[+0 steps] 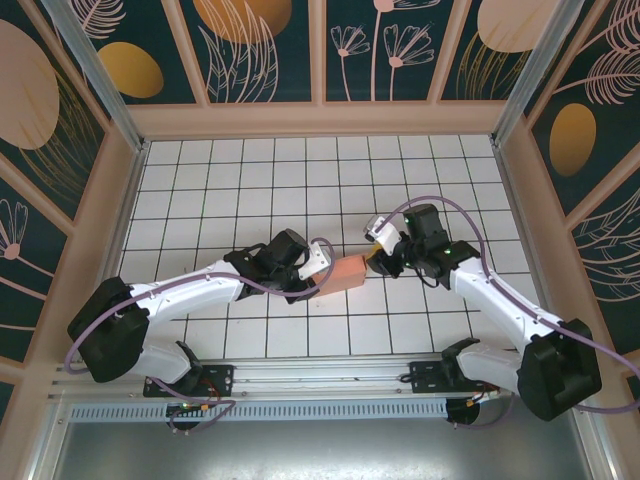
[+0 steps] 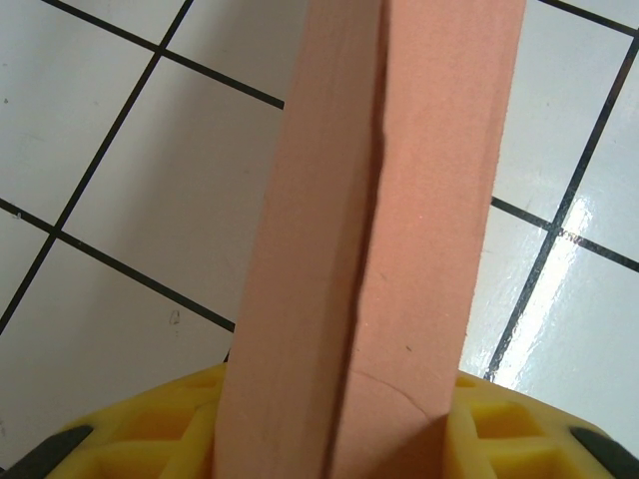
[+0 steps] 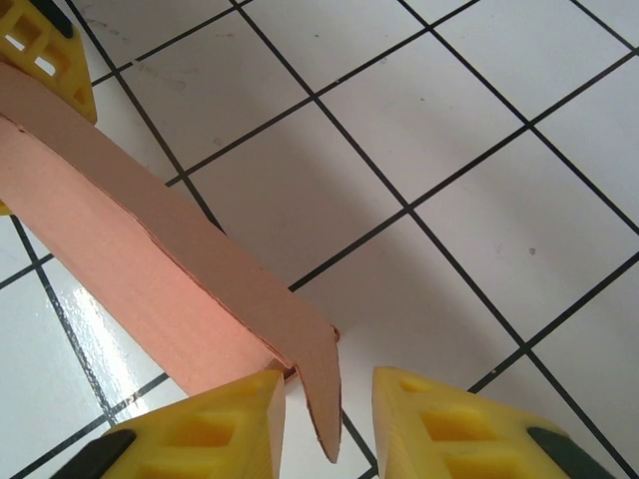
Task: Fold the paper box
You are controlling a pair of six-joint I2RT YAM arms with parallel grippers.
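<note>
Mid-fold: your L fingers (image 2: pixel 150 439) clench the salmon-pink card paper box (image 1: pixel 345 272) over the white tiled surface (image 1: pixel 250 180), centre; R fingers (image 3: pixel 215 429) straddle its end flap (image 3: pixel 319 379), not yet pinching, so next prob. nip & tuck it.

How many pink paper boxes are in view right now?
1. The paper box is near the table's middle: the left gripper holds its left end, the right gripper's jaws straddle a flap at its right end.

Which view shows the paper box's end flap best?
Right wrist: the flap sits between the right fingers. Left wrist shows the long seam of the paper box; top external, a small pink block.
</note>
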